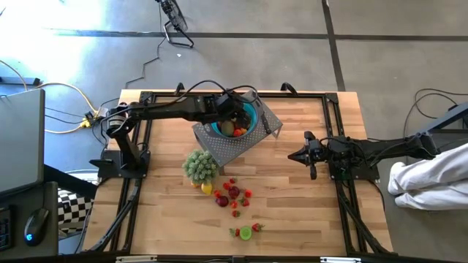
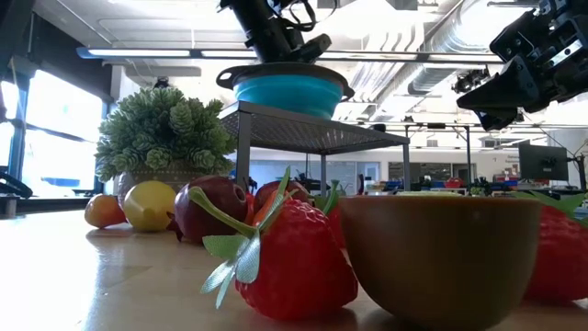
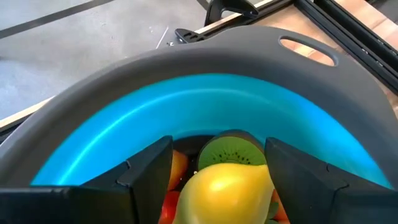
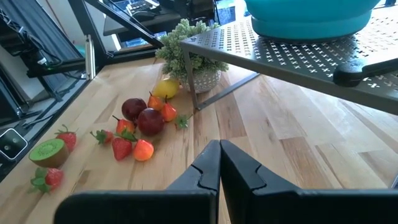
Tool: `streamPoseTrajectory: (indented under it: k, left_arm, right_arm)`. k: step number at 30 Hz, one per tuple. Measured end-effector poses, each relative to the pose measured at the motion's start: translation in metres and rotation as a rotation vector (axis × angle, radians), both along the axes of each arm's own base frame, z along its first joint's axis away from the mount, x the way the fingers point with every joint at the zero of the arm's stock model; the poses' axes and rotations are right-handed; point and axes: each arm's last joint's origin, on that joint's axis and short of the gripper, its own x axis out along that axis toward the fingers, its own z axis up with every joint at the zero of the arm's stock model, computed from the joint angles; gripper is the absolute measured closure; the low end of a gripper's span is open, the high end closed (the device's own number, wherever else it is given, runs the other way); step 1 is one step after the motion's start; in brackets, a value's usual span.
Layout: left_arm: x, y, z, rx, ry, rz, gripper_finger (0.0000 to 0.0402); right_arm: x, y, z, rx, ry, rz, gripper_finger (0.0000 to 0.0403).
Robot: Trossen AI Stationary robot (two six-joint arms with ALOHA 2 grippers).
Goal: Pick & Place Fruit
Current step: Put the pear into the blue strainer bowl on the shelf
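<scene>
Over the blue bowl (image 1: 238, 120) on the perforated metal stand (image 1: 238, 142), near the tabletop's (image 1: 307, 212) far edge, your left gripper (image 3: 217, 186) hangs with jaws wide, a yellow fruit (image 3: 227, 193) between them; whether it is gripped or resting loose, you cannot tell. It looks smooth, rounded, a cut kiwi (image 3: 233, 151) just beyond. Remaining fruit (image 1: 230, 196) lies toward the near edge. Your right gripper (image 1: 295, 155), jaws shut, waits right of the stand.

A robotics lab or workshop: around the wooden table (image 1: 292, 219) lie a bare concrete floor (image 1: 395, 66) and loose cables (image 1: 66, 109); behind it, exposed ceiling ducts (image 2: 413, 37), a monitor (image 2: 542, 164) and glass partitions.
</scene>
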Motion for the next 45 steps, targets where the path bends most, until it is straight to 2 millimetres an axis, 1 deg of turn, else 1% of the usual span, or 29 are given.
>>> streamPoseTrajectory:
  k: [6,9,14,20,25,27,31,37,42,45]
  left_arm:
    - [0.001,0.000,0.002,0.027,-0.002,-0.024,0.0151]
    - [-0.002,0.000,0.008,0.045,-0.008,-0.039,0.0151]
    - [-0.010,-0.003,0.027,0.092,-0.060,-0.079,0.0151]
    - [-0.025,-0.011,0.051,0.126,-0.105,-0.150,0.0151]
    - [-0.032,-0.020,0.064,0.117,-0.162,-0.206,0.0151]
    - [-0.031,-0.023,0.065,0.115,-0.165,-0.215,0.0151]
    - [-0.031,-0.022,0.064,0.122,-0.155,-0.220,0.0151]
    - [-0.025,-0.021,0.056,0.092,-0.150,-0.197,0.0151]
    - [-0.024,-0.022,0.051,0.104,-0.085,-0.257,0.0151]
    - [-0.025,-0.028,0.053,0.130,-0.071,-0.296,0.0151]
  right_arm:
    - [0.000,0.000,-0.001,0.000,0.006,0.000,0.0401]
    - [0.000,0.000,-0.001,0.003,0.015,-0.001,0.0401]
    - [0.000,0.000,-0.001,0.003,0.015,0.000,0.0401]
    - [0.000,0.000,-0.001,0.007,0.014,-0.002,0.0401]
    - [0.000,0.000,-0.001,0.018,0.015,-0.004,0.0400]
    - [0.000,0.000,-0.001,0.017,0.014,-0.005,0.0400]
    - [0.000,0.000,-0.001,0.015,0.009,-0.015,0.0400]
    - [0.000,-0.001,-0.001,0.011,0.009,-0.030,0.0400]
    - [0.000,-0.001,-0.001,0.017,0.009,-0.032,0.0400]
    - [0.000,-0.001,-0.001,0.022,0.009,-0.033,0.0400]
